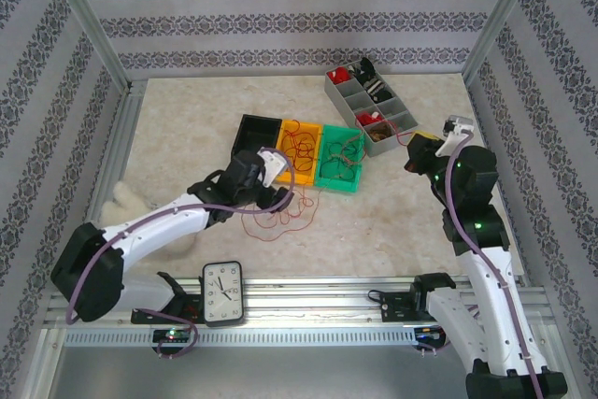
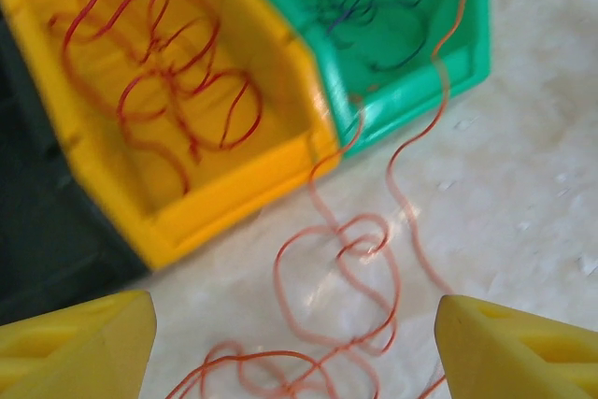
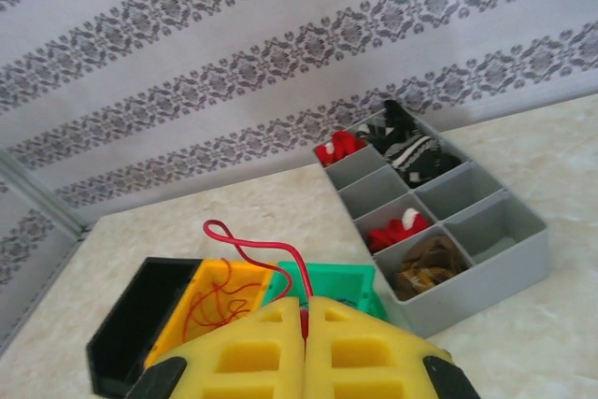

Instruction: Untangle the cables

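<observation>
Thin orange cables (image 2: 336,273) lie in loose loops on the marble tabletop, seen from above in front of the bins (image 1: 276,217). My left gripper (image 2: 294,362) hangs just over them, open, its yellow fingers (image 2: 84,343) far apart with nothing between them; from above it (image 1: 280,184) sits by the yellow bin's front. More red cables (image 2: 168,91) curl inside the yellow bin (image 1: 301,147). Dark thin wires (image 2: 355,7) lie in the green bin (image 1: 339,161). My right gripper (image 3: 306,304) is shut on a red cable (image 3: 243,249) that loops up from its tips, near the grey tray (image 1: 414,142).
A black bin (image 1: 257,135) adjoins the yellow one on the left. The grey compartment tray (image 1: 348,91) with red, black and brown items stands at the back right. A small clock (image 1: 222,293) leans on the front rail, and a white fluffy object (image 1: 126,198) lies at the left.
</observation>
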